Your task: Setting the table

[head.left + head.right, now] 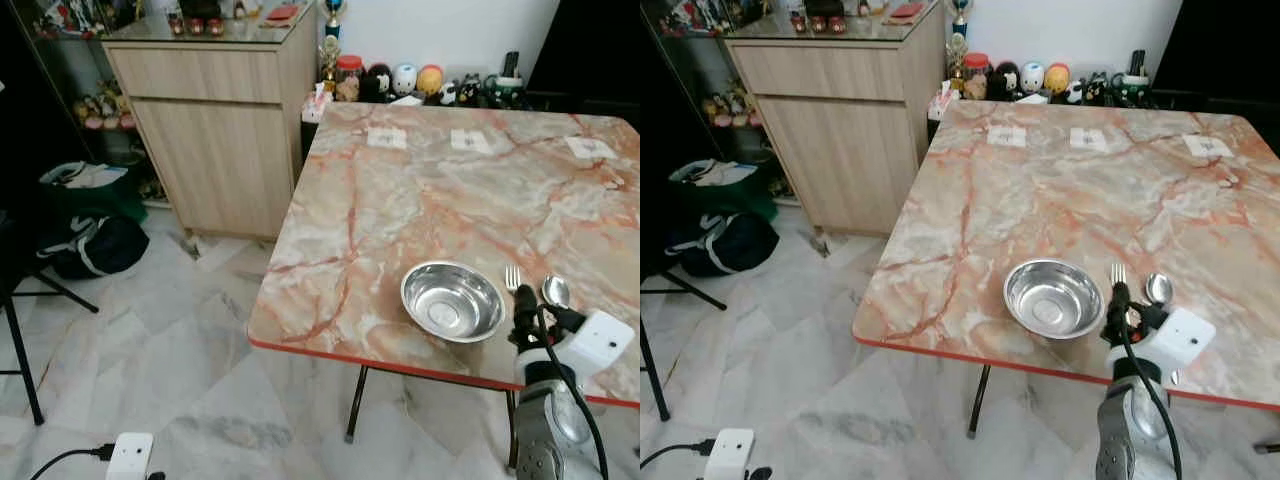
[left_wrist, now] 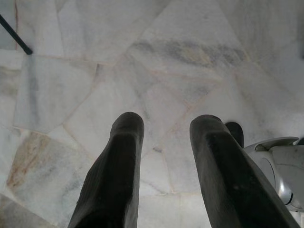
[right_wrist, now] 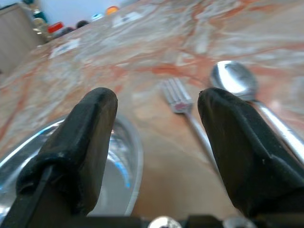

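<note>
Steel bowl (image 1: 452, 300) sits near the front edge of your marble tabletop (image 1: 420, 190), with the fork (image 1: 512, 277) just beside it on the right and the spoon (image 1: 555, 291) next to the fork. Your left gripper (image 2: 164, 156) hangs over the marble floor (image 2: 142, 61), fingers spread, holding nothing. Your right gripper (image 3: 159, 137) hovers low at the tabletop's edge, fingers spread, straddling the bowl's rim and the fork.
</note>
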Controlling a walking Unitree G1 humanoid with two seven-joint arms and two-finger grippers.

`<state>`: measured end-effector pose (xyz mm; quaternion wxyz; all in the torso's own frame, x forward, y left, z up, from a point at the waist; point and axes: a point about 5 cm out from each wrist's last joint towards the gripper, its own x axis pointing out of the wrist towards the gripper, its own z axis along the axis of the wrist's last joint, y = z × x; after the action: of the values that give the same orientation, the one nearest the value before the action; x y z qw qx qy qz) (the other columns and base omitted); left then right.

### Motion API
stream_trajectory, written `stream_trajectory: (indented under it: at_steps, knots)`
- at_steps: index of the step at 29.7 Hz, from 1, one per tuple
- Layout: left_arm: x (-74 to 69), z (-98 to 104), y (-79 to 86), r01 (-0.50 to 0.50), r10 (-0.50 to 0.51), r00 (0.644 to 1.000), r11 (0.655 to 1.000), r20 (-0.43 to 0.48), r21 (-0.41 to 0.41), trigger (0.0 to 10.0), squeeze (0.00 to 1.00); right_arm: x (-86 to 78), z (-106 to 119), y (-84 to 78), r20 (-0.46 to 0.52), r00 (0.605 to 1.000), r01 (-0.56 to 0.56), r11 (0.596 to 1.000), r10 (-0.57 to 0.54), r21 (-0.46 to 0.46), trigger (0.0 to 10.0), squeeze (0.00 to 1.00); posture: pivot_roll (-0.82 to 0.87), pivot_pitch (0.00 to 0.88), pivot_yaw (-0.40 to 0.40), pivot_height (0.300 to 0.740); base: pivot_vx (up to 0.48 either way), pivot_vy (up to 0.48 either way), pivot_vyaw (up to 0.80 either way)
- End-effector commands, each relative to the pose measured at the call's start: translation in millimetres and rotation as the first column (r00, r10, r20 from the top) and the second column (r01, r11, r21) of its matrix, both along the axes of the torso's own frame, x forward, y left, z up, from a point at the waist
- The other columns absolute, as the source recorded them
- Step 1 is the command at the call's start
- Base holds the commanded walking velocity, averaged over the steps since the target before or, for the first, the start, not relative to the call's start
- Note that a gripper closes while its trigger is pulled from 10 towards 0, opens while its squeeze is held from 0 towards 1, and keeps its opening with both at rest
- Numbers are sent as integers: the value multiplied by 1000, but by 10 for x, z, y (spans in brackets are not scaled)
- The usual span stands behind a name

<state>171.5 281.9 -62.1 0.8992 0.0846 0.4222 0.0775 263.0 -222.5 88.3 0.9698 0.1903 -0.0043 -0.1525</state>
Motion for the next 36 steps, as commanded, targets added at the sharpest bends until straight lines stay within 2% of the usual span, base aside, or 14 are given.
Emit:
stream_trajectory:
  at_steps: [1,6,12,23,24,36]
  knots:
    - [-29,-6,21,-7,7,1000,1000,-7,4,10000,0,25,-19,34,-5,999,-36,999,37,35,10000,0,76,23,-11,740,0,0,0]
    - [-33,-8,21,-11,11,1000,1000,-6,3,10000,0,46,-43,103,-8,996,-83,994,83,76,10000,0,80,24,-12,740,0,0,0]
    - [-36,-9,23,-11,11,1000,1000,-8,4,10000,0,42,-71,86,-12,999,-32,985,35,171,10000,0,81,25,-13,740,0,0,0]
    - [-33,-7,24,-14,14,1000,1000,-7,5,10000,0,63,-98,143,-33,995,-86,979,94,186,10000,0,80,26,-13,740,0,0,0]
    - [-33,-8,24,-15,15,1000,1000,-7,4,10000,0,69,-115,170,-36,994,-97,973,107,211,10000,0,80,26,-13,740,0,0,0]
    - [-38,-12,18,-16,16,1000,1000,-7,2,10000,0,67,-146,202,-51,991,-107,962,123,253,10000,0,82,28,-16,740,0,0,0]
